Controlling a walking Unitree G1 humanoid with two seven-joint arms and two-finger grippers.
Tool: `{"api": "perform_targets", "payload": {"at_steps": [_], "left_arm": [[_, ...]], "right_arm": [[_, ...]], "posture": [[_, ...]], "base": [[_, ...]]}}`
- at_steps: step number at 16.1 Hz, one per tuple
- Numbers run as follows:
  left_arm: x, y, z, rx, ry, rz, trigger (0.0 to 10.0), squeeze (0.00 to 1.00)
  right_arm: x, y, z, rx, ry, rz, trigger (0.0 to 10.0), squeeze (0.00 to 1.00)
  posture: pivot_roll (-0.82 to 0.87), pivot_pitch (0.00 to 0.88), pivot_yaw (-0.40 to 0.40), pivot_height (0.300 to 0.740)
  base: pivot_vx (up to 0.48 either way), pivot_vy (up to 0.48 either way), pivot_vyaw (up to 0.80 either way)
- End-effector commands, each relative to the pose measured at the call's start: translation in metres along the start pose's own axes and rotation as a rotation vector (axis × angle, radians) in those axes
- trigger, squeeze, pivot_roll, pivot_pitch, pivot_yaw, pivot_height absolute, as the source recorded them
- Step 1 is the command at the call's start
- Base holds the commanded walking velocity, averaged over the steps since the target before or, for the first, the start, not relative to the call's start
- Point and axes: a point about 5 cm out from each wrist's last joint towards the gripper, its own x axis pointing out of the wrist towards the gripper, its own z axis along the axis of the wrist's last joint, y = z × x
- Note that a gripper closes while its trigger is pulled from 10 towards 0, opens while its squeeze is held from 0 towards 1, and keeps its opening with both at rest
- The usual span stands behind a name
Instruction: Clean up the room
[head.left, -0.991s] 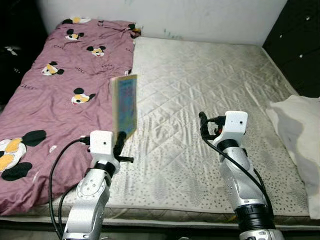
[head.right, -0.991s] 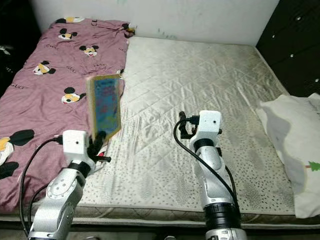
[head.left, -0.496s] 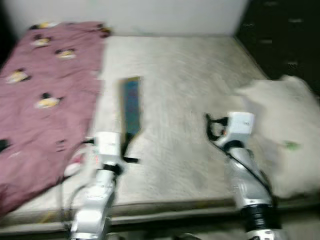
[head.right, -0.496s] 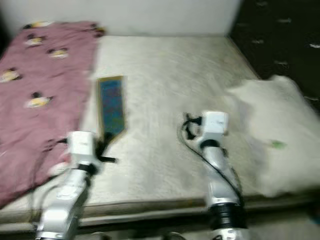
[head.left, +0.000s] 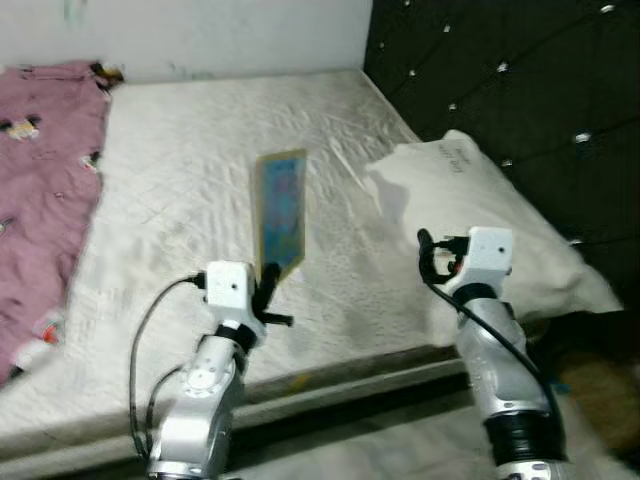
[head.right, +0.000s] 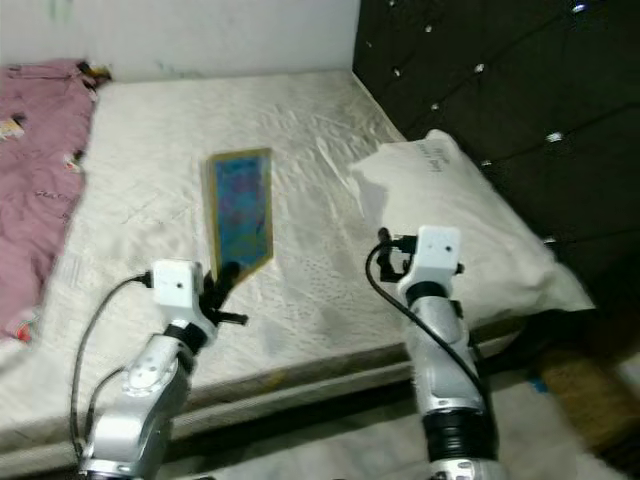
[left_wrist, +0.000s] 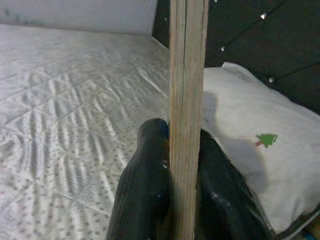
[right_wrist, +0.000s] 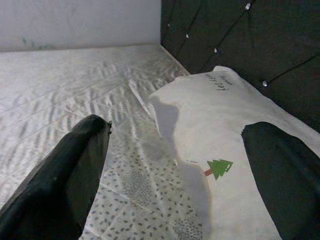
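A thin framed picture is clamped upright by its lower edge in the left gripper (head.left: 266, 290) above the mattress (head.left: 190, 150). The right gripper (right_wrist: 175, 170) is held wide open and empty, near a white pillow (head.left: 470, 190) on the right.

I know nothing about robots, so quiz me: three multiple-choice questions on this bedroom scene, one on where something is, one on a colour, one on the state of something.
1. Where does the white pillow lie?
A. against the dark padded headboard
B. on the pink blanket
C. on the floor

2. What colour is the little tree printed on the pillow?
A. blue
B. green
C. yellow

3. What is the left pincer doing?
A. hanging open
B. shut on the picture, held upright
C. pressing the mattress

Answers:
1 A: the pillow rests beside the headboard.
2 B: the right wrist view shows a green tree.
3 B: the left pincer clamps the picture edge-on; the right pincer is open.
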Motion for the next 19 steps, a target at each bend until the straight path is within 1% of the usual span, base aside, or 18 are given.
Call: {"api": "perform_targets", "payload": {"at_steps": [1, 3, 7, 10, 19], "left_arm": [[-0.0006, 0.0033, 0.0088, 0.003, -0.05, 0.014, 10.0, 0.0], [-0.0005, 0.0029, 0.0092, 0.008, -0.057, 0.015, 10.0, 0.0], [-0.0006, 0.0024, 0.0092, 0.014, -0.054, 0.012, 10.0, 0.0], [-0.0003, 0.0022, 0.0095, 0.011, -0.057, 0.008, 10.0, 0.0], [0.0011, 0.003, 0.0089, 0.01, -0.049, 0.003, 10.0, 0.0]], "right_arm": [[0.0001, 0.0044, 0.003, 0.001, -0.013, 0.024, 10.0, 0.0], [-0.0006, 0.0071, 0.0038, -0.019, -0.023, 0.057, 10.0, 0.0], [-0.0013, 0.0082, 0.0038, -0.027, -0.026, 0.064, 10.0, 0.0], [-0.0016, 0.0073, 0.002, -0.026, -0.019, 0.061, 10.0, 0.0], [-0.0007, 0.0069, 0.001, -0.029, -0.016, 0.055, 10.0, 0.0]], "posture": [[-0.02, 0.101, -0.032, 0.74], [-0.02, 0.102, -0.033, 0.74], [-0.02, 0.103, -0.033, 0.74], [-0.02, 0.103, -0.033, 0.74], [-0.02, 0.101, -0.032, 0.74]], "base": [[0.0, 0.0, 0.0], [0.0, 0.0, 0.2], [0.0, 0.0, 0.79], [0.0, 0.0, 0.0], [0.0, -0.279, 0.0]]}}
